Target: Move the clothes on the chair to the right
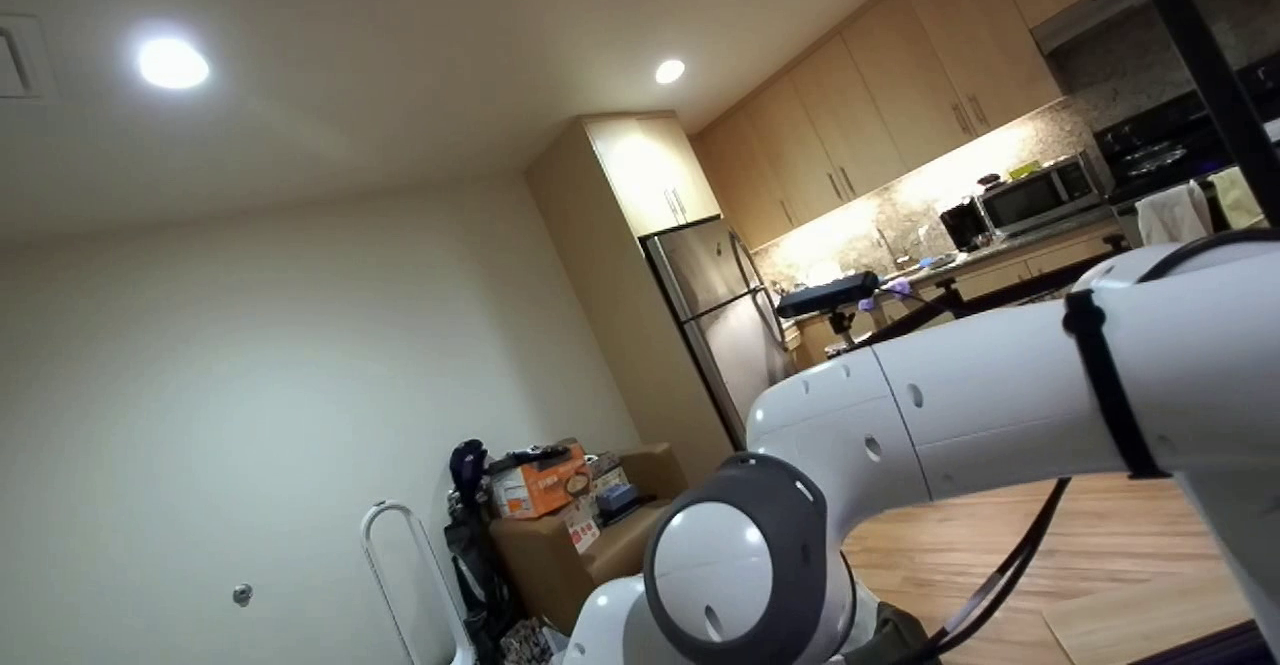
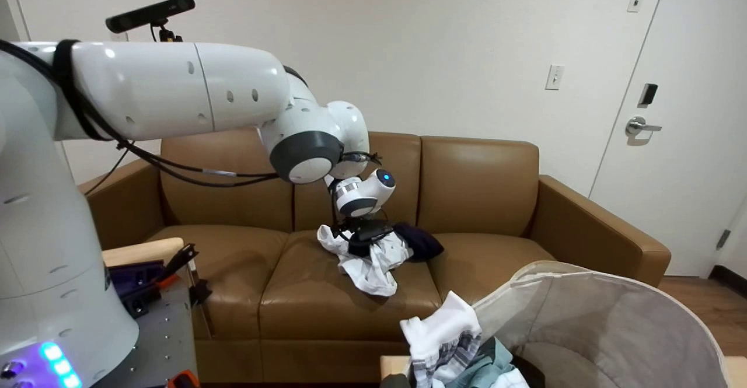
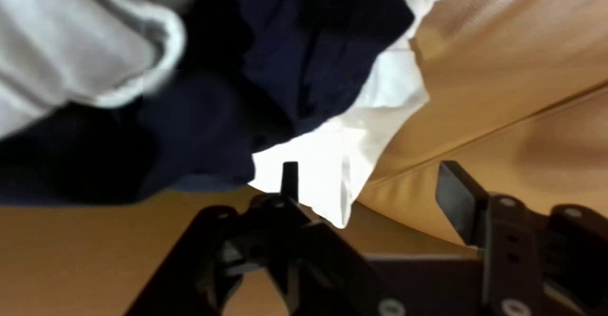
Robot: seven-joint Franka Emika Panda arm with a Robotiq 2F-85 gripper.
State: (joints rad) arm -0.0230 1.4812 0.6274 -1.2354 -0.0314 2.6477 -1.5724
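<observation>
The clothes lie bunched on the middle seat of a brown sofa (image 2: 327, 312). A white garment (image 2: 373, 277) spreads toward the seat's front, and a dark navy garment (image 2: 419, 242) lies beside it. The wrist view shows the navy cloth (image 3: 294, 78) over white cloth (image 3: 332, 159), with a greyish-white fold (image 3: 71, 45) at upper left. My gripper (image 3: 370, 192) is open, fingers wide apart. One finger overlaps the white cloth's tip in that view; contact cannot be told. In an exterior view the gripper (image 2: 366, 233) is low over the pile and hides part of it.
A beige laundry basket (image 2: 613, 306) stands in front of the sofa, with white, plaid and teal clothes (image 2: 449, 347) at its left side. The sofa's armrest (image 2: 601, 224) and back (image 2: 478, 184) bound the seat. Boxes (image 1: 545, 485) rest on brown furniture in an exterior view.
</observation>
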